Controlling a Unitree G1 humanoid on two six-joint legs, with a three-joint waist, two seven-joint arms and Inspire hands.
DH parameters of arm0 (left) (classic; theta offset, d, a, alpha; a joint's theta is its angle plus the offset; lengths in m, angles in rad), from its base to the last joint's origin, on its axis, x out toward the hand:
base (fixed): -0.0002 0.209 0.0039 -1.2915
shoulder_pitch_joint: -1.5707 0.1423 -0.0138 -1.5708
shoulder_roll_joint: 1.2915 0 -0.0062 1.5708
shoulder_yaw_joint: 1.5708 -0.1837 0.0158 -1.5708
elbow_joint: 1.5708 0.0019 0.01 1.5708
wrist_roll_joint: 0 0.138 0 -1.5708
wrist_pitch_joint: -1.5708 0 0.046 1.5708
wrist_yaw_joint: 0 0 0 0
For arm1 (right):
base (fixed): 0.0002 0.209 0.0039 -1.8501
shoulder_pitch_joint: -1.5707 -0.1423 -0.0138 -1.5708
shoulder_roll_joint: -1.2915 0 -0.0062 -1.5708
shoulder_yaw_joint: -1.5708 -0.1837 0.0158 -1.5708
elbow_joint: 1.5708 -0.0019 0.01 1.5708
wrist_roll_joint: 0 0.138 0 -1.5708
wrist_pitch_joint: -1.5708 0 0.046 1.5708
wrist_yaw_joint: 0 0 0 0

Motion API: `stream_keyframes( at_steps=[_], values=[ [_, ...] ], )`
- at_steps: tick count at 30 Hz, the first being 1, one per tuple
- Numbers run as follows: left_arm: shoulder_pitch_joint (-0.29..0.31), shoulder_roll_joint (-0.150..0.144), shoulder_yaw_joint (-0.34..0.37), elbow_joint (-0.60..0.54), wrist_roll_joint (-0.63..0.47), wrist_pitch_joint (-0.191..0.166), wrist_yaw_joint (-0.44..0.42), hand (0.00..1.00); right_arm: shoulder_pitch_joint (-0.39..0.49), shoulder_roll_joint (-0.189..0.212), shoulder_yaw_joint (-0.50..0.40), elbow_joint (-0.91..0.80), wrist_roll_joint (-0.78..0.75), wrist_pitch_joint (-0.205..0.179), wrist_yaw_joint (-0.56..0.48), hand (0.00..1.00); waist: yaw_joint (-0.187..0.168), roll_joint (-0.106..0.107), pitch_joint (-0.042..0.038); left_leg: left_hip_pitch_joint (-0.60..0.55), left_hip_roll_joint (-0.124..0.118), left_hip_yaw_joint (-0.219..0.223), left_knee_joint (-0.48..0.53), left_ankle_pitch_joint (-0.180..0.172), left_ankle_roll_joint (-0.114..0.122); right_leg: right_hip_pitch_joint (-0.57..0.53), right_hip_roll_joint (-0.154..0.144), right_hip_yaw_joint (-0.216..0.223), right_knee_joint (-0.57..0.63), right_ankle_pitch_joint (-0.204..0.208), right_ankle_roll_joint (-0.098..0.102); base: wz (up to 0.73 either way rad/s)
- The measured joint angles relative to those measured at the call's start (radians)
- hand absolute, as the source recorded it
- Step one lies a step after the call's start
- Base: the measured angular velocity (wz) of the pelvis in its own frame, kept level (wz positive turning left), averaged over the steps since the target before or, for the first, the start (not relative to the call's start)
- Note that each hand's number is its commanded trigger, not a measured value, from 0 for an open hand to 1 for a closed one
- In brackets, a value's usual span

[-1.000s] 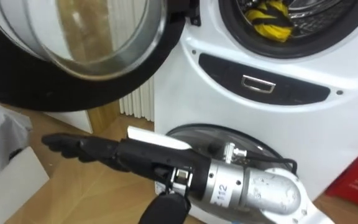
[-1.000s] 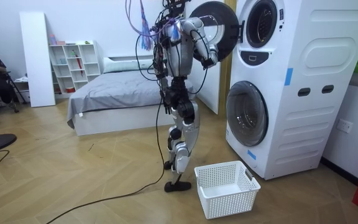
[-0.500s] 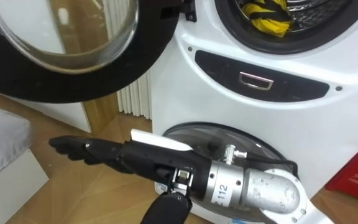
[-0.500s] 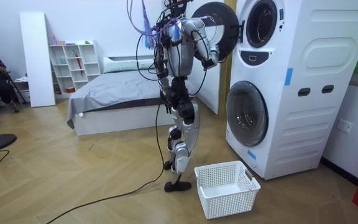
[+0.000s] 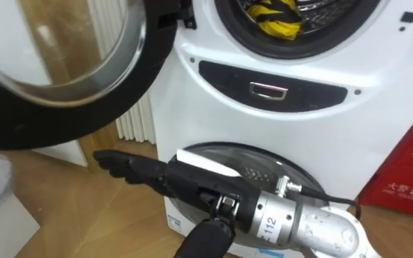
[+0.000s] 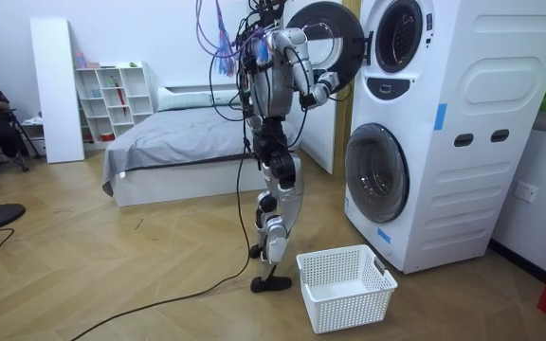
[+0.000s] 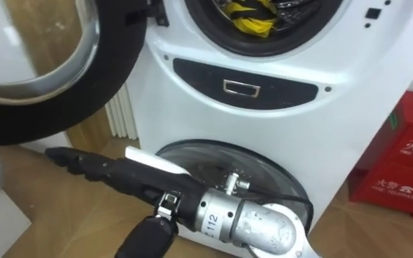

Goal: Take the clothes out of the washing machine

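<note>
A yellow and black garment [image 5: 274, 16] lies in the drum of the upper washing machine [image 5: 314, 93], whose round door [image 5: 84, 93] hangs open to the left. My right hand [image 5: 163, 172] is open, its dark fingers stretched flat and pointing left. It hovers below the drum opening, in front of the lower machine's glass door [image 5: 257, 161], and holds nothing. In the room view I stand upright facing the stacked machines [image 6: 425, 133], with the right hand [image 6: 323, 89] raised near the open door [image 6: 328, 33].
A white laundry basket [image 6: 344, 284] sits on the wooden floor by my feet, in front of the lower machine. A red box [image 5: 407, 172] stands at the right of the machines and a white radiator [image 5: 131, 122] at their left. Behind me is a bed [image 6: 178, 142].
The eye view has swung right, so the machines sit further left in the picture. In the room view my right arm has moved slightly, staying at about the same height.
</note>
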Motion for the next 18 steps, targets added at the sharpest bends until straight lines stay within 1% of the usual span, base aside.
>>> stream_keyframes(
  at_steps=[4,8,11,13,15,17,18],
  values=[
    [0.002,0.0,0.003,0.001,0.001,0.001,-0.001,0.0,0.024,-0.002,-0.025,0.002,0.001,0.002,0.009,0.0,-0.003,-0.001,-0.0001,0.023,0.0,0.001,-0.017,0.0,0.0,0.014,0.001,0.006,-0.006,-0.001,0.001,-0.05],
    [0.002,0.0,0.016,0.004,-0.001,0.001,0.0,0.0,0.047,-0.001,-0.032,0.002,0.003,0.003,-0.002,0.0,-0.002,-0.005,0.0003,0.027,-0.001,0.012,-0.021,0.0,0.0,0.015,0.003,0.019,-0.011,0.0,0.001,-0.06],
    [0.002,-0.001,0.016,0.007,-0.001,0.0,0.012,0.0,0.047,0.003,-0.034,0.002,0.0,0.002,-0.056,0.0,-0.013,-0.005,0.0013,0.028,-0.001,0.018,-0.02,-0.001,0.0,0.018,0.003,0.02,-0.012,0.0,0.001,0.0],
    [0.006,-0.008,0.016,0.007,-0.001,0.0,0.031,0.0,0.047,0.007,-0.042,0.0,-0.024,0.002,-0.093,0.0,-0.022,-0.004,0.0019,0.03,-0.001,0.018,-0.02,-0.002,0.0,0.019,0.002,0.021,-0.012,0.0,0.001,0.0],
    [0.007,-0.011,0.017,0.007,-0.001,0.0,0.042,0.0,0.047,0.005,-0.073,-0.004,-0.054,0.002,-0.132,0.0,-0.029,0.0,0.0044,0.03,0.0,0.018,-0.017,-0.005,0.001,0.019,0.001,0.02,-0.01,0.0,0.001,0.0],
    [0.011,-0.016,0.025,0.005,0.001,0.0,0.044,0.0,0.047,0.006,-0.139,-0.011,-0.094,0.002,-0.195,0.0,-0.049,0.004,0.0044,0.029,0.001,0.018,-0.014,-0.011,0.003,0.021,0.001,0.019,-0.011,0.0,0.001,0.0],
    [0.013,-0.016,0.026,0.005,0.001,0.0,0.044,0.0,0.047,0.007,-0.154,-0.016,-0.114,0.002,-0.212,0.0,-0.052,0.005,0.0041,0.029,0.0,0.018,-0.013,-0.012,0.004,0.021,0.001,0.02,-0.012,0.0,0.001,-0.06]
  ],
)
